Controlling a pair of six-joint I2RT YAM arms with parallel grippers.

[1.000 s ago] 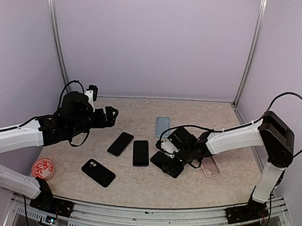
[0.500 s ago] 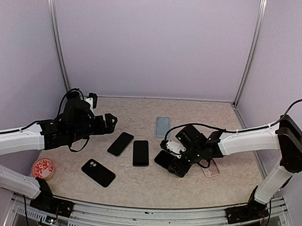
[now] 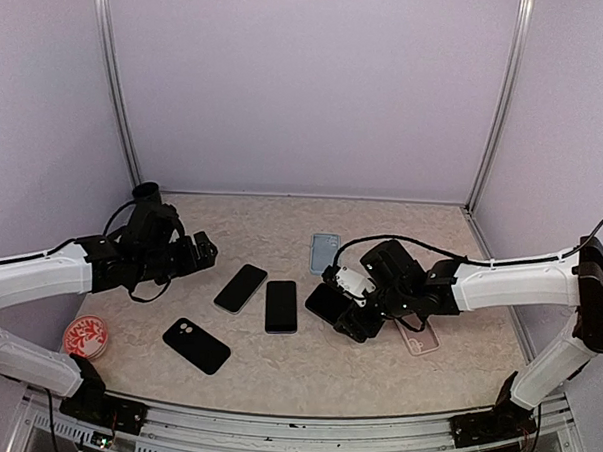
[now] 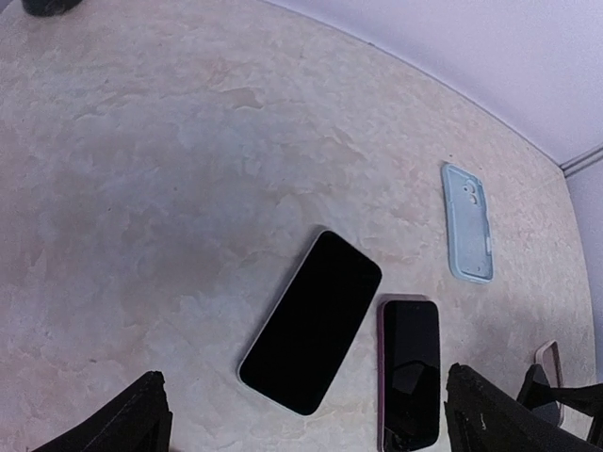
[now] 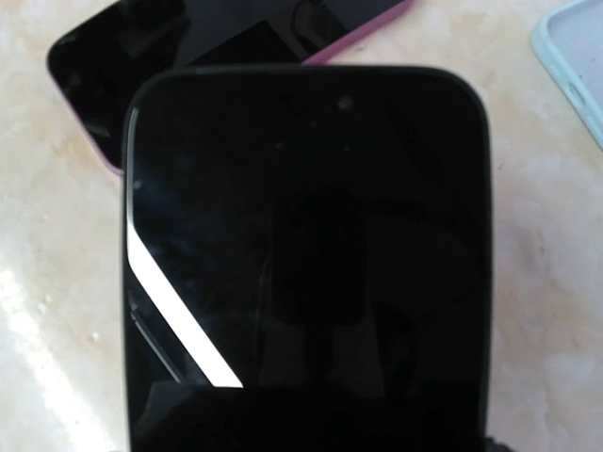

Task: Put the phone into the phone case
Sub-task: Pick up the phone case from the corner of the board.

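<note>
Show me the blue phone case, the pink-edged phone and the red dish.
Blue phone case (image 4: 468, 223): left wrist view, its middle.
Pink-edged phone (image 4: 410, 372): left wrist view, its screen.
Red dish (image 3: 86, 337): top view, its centre.

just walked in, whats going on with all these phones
The right gripper holds a black phone, close to a pinkish clear case. The left gripper hangs open over the table's left side, holding nothing. A dark phone and a second dark phone lie mid-table, with a light blue case behind. The held phone isn't in a case yet.
</note>
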